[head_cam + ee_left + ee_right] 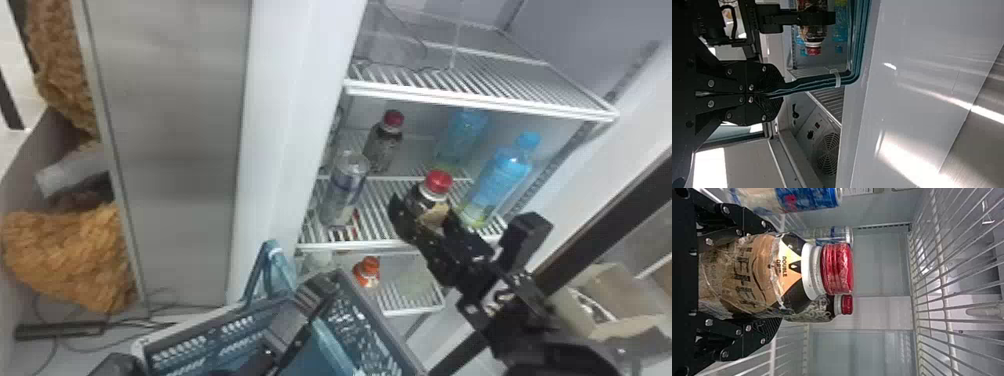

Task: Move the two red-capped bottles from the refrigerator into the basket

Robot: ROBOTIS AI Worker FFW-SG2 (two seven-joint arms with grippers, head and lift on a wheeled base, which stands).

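In the head view, my right gripper [429, 216] is shut on the near red-capped bottle [431, 200] at the middle shelf's front. In the right wrist view the bottle [754, 276] lies between the fingers of the right gripper [772, 276], its cap beyond them. The other red-capped bottle [384, 145] stands farther back on that shelf, partly behind the held one [813, 310] in the right wrist view. At the bottom of the head view, my left gripper [317, 290] is at the basket [170, 350]; in the left wrist view the left gripper [775, 94] is shut on the teal basket handle [820, 81].
A silver can [345, 187] stands left of the held one, and blue bottles [505, 172] stand to its right. The upper wire shelf [470, 95] spans above. An orange-capped bottle [367, 274] is on the lower shelf. The white fridge wall [295, 125] rises behind the basket.
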